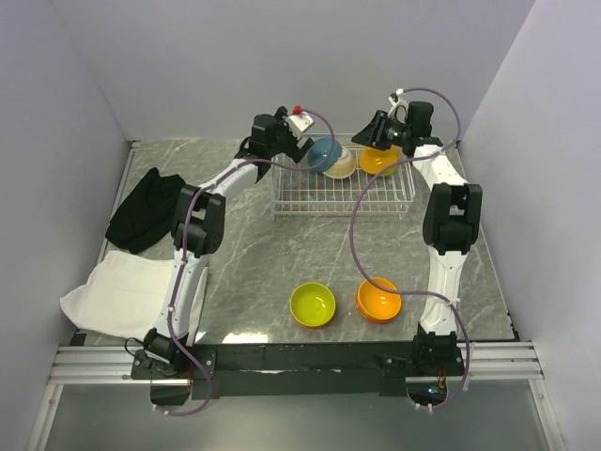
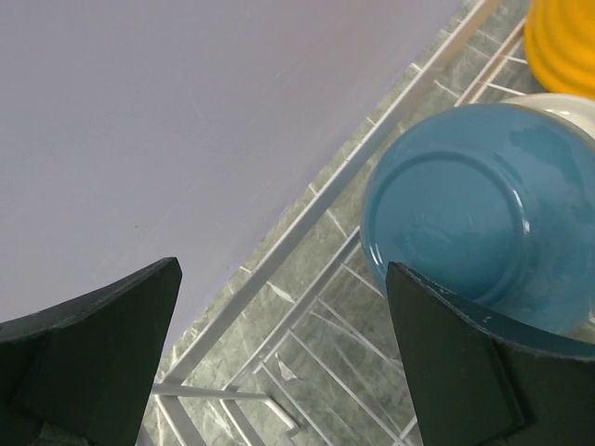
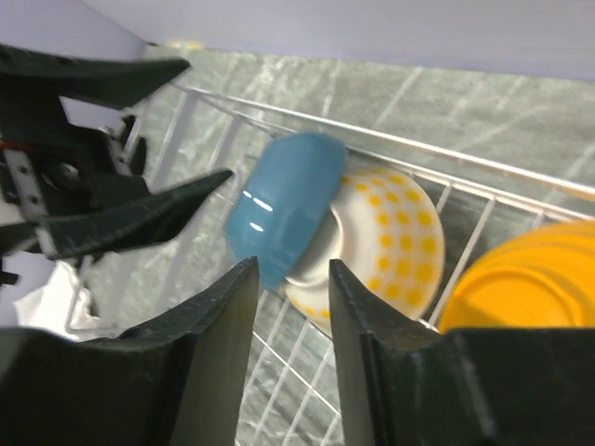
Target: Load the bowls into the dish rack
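Rack (image 1: 310, 202) stands at the far middle of the table (image 1: 254, 249).

In the rack, three bowls in a row along its far side:
- teal bowl (image 2: 465, 214) stands on edge, leaning against the white bowl.
- white bowl (image 3: 390, 232), yellow-dotted outside, is also tipped up, with its foot ring toward the teal one.
- racked orange bowl (image 1: 378, 162) sits just right of the white bowl.

On the table, near the arm bases:
- lime bowl (image 1: 313, 304) is upright, mouth up.
- loose orange bowl (image 1: 379, 300) is upright just to its right. The two are close but not touching.

Left gripper (image 2: 281, 269) is at the rack's far left corner, beside the teal bowl. Its jaws are spread wide and nothing is between them. Its right finger (image 2: 446, 353) overlaps the teal bowl's lower edge in the wrist view; contact cannot be told.

Right gripper (image 3: 290, 269) is over the rack's far side, by the racked orange bowl. Its jaws are parted by a narrow gap, with rack wire and the white bowl's foot showing through. It grips nothing.

At the table's left lie a black cloth (image 1: 141, 211) and, nearer, a white cloth (image 1: 108, 296).
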Controlling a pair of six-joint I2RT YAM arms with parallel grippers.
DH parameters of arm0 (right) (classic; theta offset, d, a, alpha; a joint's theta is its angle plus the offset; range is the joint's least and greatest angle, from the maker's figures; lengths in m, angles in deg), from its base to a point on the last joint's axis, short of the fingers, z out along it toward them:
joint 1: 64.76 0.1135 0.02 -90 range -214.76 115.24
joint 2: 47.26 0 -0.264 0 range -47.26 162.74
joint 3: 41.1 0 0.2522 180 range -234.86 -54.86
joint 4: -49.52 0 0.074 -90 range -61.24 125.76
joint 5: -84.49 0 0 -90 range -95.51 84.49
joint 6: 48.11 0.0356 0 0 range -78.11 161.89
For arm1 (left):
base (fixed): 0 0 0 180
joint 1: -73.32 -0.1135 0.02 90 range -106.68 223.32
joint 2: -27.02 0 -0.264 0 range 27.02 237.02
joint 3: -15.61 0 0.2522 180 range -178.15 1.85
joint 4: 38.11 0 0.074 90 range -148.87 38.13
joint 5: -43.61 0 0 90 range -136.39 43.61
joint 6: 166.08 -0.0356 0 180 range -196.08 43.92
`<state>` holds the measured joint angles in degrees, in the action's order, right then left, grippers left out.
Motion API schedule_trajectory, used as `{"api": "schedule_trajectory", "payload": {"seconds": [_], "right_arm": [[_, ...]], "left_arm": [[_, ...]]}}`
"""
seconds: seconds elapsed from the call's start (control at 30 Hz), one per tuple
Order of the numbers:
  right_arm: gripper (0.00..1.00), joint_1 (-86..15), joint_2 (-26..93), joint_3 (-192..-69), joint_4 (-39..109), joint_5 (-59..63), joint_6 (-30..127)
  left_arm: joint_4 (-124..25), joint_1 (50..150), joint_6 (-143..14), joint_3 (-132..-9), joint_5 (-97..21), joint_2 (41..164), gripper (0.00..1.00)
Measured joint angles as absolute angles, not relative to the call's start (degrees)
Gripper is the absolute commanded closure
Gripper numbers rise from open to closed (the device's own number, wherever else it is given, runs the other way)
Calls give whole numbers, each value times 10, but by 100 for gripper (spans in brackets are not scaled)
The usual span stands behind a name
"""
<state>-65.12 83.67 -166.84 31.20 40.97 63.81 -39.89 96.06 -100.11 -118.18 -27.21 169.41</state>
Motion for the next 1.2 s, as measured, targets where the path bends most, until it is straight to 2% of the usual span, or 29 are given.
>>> {"api": "schedule_trajectory", "payload": {"seconds": [0.17,0.3,0.47,0.7,0.87,1.03,1.2], "right_arm": [[71,-646,826,-1675,250,375,570],[73,-626,823,-1720,180,328,477],[80,-566,789,-1729,161,284,393],[85,-478,793,-1817,144,233,339],[88,-458,814,-1858,147,183,320],[100,-452,849,-1858,139,135,297],[100,-449,878,-1856,120,112,285]], "left_arm": [[-397,961,-986,-1187,-304,1694,0],[-418,961,-965,-1199,-333,1694,1],[-458,956,-910,-1199,-373,1678,1],[-455,946,-827,-1073,-391,1547,1],[-443,942,-793,-1012,-396,1469,1],[-434,939,-762,-979,-409,1434,1],[-435,927,-749,-959,-431,1425,1]]}}
